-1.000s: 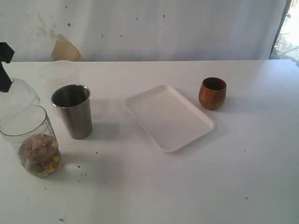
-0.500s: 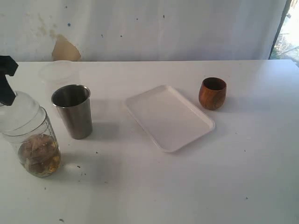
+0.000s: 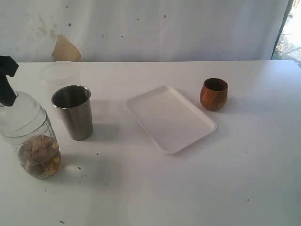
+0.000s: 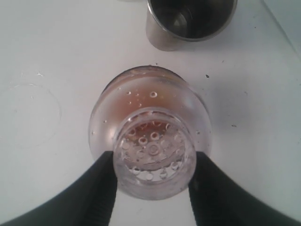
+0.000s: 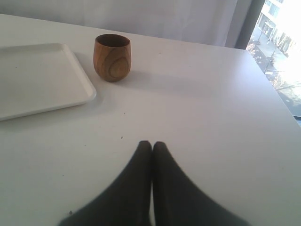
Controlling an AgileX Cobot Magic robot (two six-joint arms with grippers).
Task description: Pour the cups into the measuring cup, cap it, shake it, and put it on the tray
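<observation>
The clear measuring cup point(image 3: 38, 151) stands at the left edge of the table with brownish contents in its bottom. A clear domed cap point(image 3: 21, 113) with strainer holes point(image 4: 153, 150) sits over its mouth. My left gripper point(image 4: 154, 162) is shut on the cap's narrow neck, one black finger on each side; in the exterior view only a black part of that gripper point(image 3: 6, 94) shows. The steel tumbler point(image 3: 74, 113) point(image 4: 188, 19) stands upright just right of the measuring cup. The wooden cup point(image 3: 214, 94) point(image 5: 112, 57) stands right of the white tray point(image 3: 169, 117) point(image 5: 37, 80). My right gripper point(image 5: 152, 143) is shut and empty, low over bare table.
A frosted white plastic tub point(image 3: 56, 73) sits behind the tumbler near the back wall. The table's right edge point(image 5: 277, 99) runs well to the right of the wooden cup. Small dark specks dot the tabletop.
The cap, held by my left gripper, has come right and down from a tilted position onto the measuring cup's mouth. The right gripper has not moved.
</observation>
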